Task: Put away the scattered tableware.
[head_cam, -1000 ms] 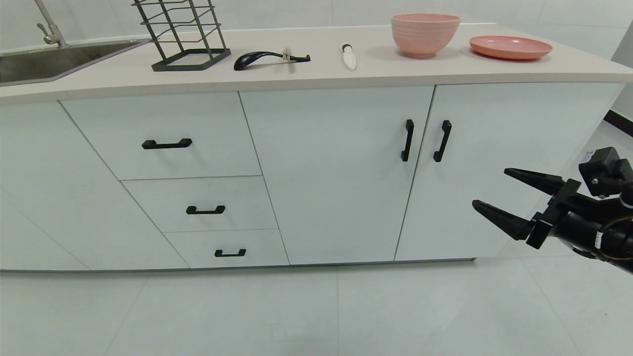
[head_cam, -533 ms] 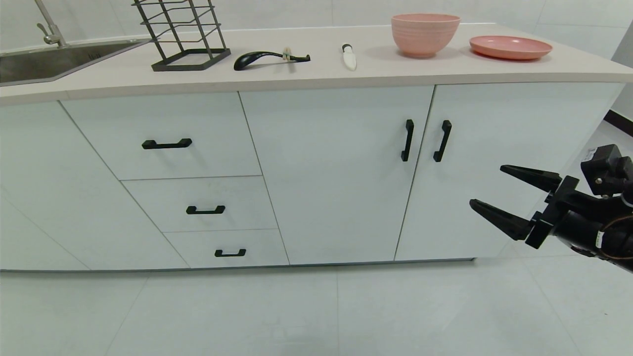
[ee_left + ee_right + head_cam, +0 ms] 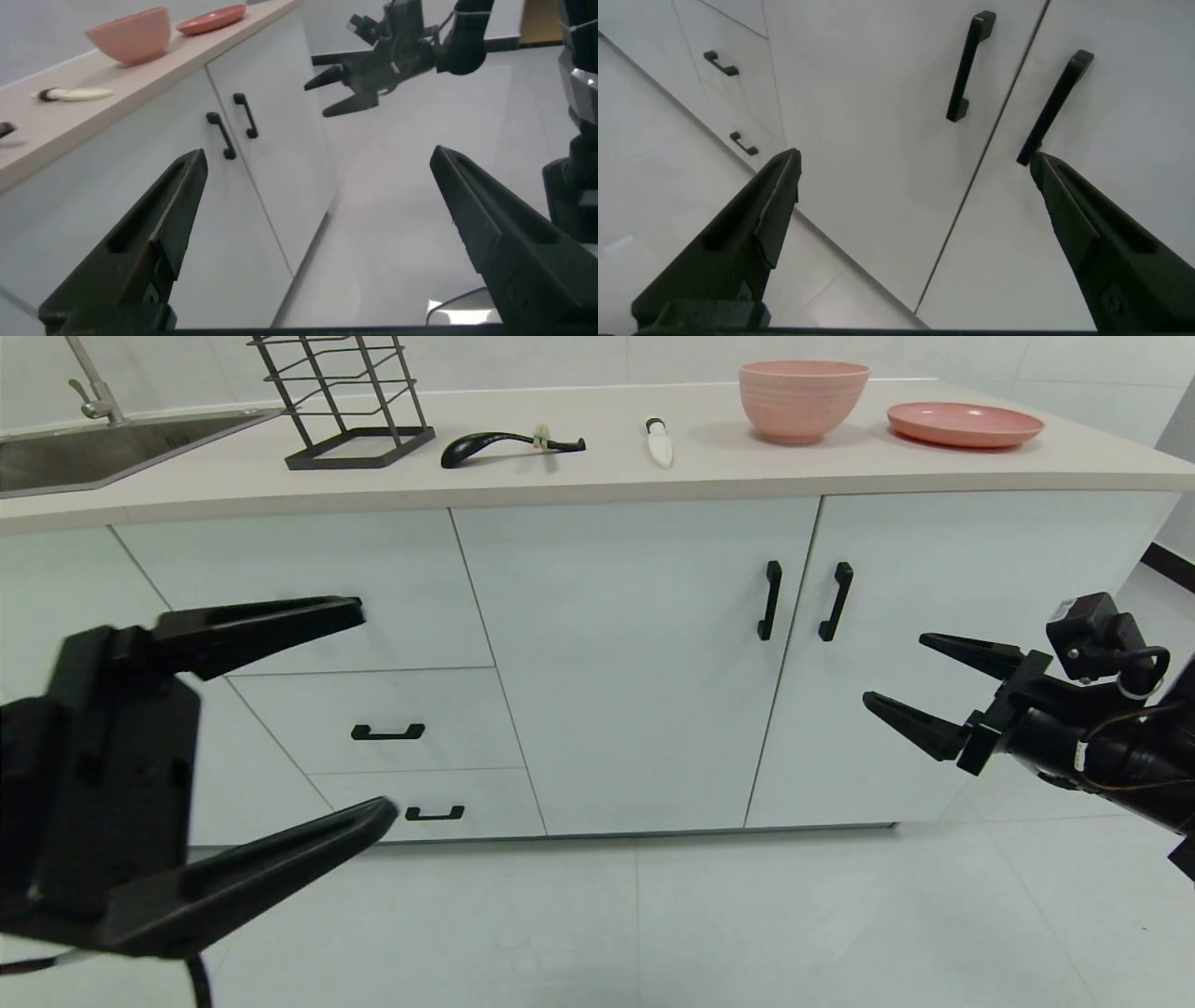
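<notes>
The bowl (image 3: 803,399) and plate (image 3: 964,424) sit up on the surface (image 3: 747,467), well above the 2 spread, empty end effectors, the right end effector (image 3: 896,669) nearer them than the left end effector (image 3: 375,707) by the drawers (image 3: 439,709).

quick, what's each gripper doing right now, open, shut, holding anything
left gripper: open, jaws wide apart, holding nothing
right gripper: open, jaws apart, holding nothing
</notes>
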